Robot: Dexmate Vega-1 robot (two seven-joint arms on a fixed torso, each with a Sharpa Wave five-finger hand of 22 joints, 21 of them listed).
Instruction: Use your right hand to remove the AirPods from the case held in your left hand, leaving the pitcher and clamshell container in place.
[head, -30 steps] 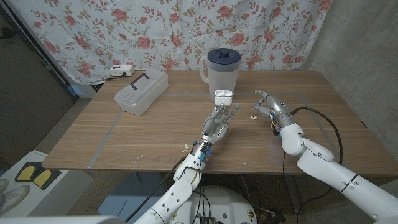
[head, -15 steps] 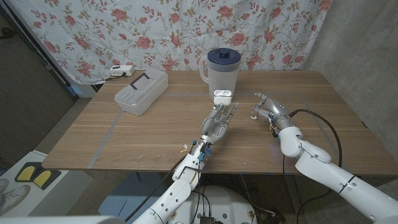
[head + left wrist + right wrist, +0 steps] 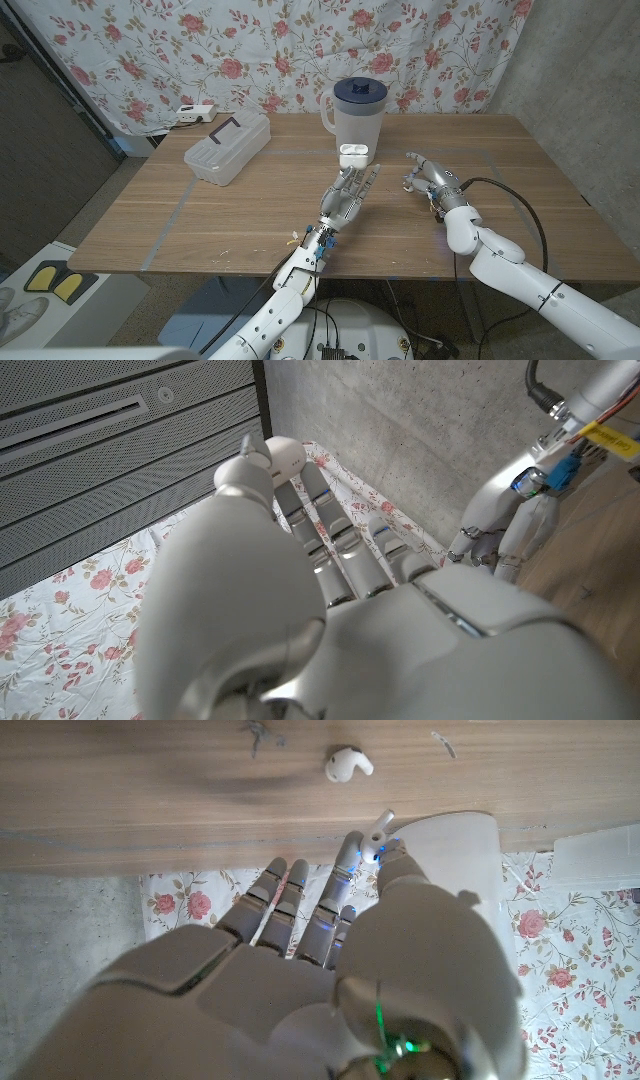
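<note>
Lower the right robot hand (image 3: pixel 428 177), pinching one earbud (image 3: pixel 375 832), gently beside the earbud on the bench (image 3: pixel 348 763), keeping the left robot hand (image 3: pixel 350 197) steady around the case (image 3: pixel 355 154).

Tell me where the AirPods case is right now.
In the head view the open white case sits at the fingertips of the left hand, mid-table, just in front of the pitcher and left of the right hand.
</note>
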